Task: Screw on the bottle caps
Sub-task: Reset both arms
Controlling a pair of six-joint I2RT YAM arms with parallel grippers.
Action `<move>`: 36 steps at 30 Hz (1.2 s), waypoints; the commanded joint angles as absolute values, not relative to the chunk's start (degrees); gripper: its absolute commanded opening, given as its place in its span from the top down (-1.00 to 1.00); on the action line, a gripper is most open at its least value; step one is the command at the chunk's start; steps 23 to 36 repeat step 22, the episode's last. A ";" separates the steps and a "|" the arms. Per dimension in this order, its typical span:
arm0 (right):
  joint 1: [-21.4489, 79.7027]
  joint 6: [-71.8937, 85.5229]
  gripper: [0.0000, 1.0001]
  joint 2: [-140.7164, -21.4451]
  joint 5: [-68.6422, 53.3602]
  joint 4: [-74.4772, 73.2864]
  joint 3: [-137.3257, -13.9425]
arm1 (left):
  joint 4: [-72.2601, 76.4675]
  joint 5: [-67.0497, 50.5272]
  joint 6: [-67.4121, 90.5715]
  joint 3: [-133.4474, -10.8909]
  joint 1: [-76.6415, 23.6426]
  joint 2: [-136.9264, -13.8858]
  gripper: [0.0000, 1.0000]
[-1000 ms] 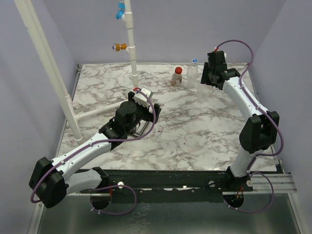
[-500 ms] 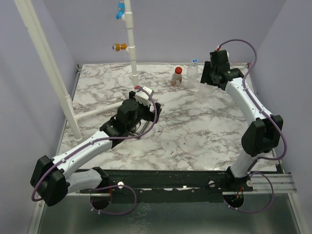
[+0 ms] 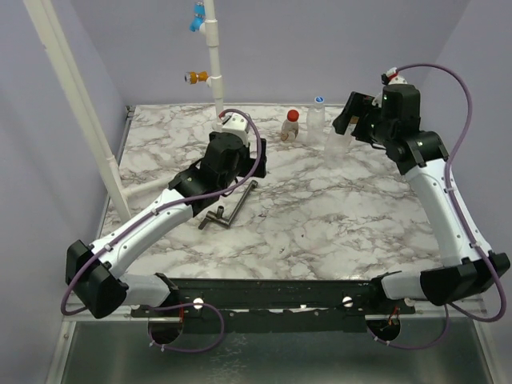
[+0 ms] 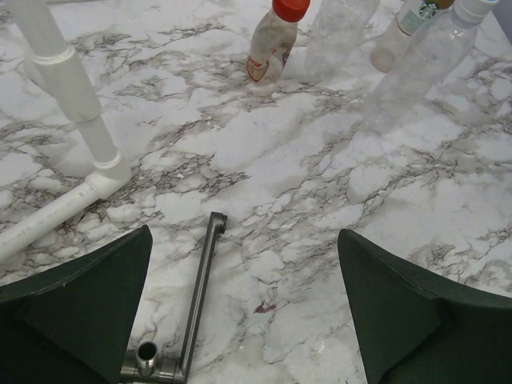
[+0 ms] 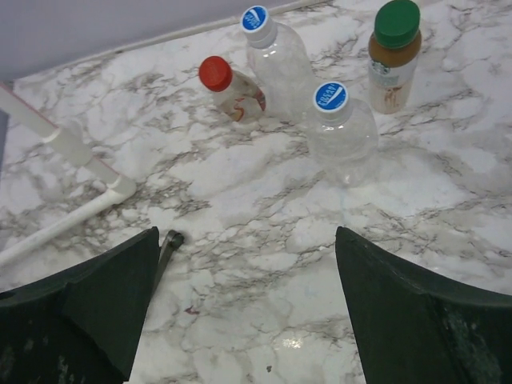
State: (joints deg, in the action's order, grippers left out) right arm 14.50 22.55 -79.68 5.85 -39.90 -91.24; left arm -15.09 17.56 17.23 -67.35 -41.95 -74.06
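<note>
Right arm has lifted back from the bottles (image 5: 344, 136); left arm has swung farther in. Marble tabletop (image 3: 336, 216). Right gripper (image 5: 246, 240), left gripper (image 4: 244, 240): jaws wide, empty. Bottles grouped near far edge, capped: red cap (image 5: 214, 72), green cap (image 5: 398, 22), white-and-blue caps (image 5: 330, 96). L-shaped metal key (image 3: 240, 202) left of middle.
</note>
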 commanded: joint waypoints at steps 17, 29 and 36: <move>14.14 26.41 -1.00 -63.83 -13.03 -26.49 -82.19 | -23.67 27.04 27.59 -75.64 -41.71 -68.39 -0.97; 14.10 27.56 -1.00 -64.25 -13.48 -25.53 -81.52 | -23.81 26.47 26.43 -76.11 -41.66 -69.39 -0.97; 14.10 27.56 -1.00 -64.25 -13.48 -25.53 -81.52 | -23.81 26.47 26.43 -76.11 -41.66 -69.39 -0.97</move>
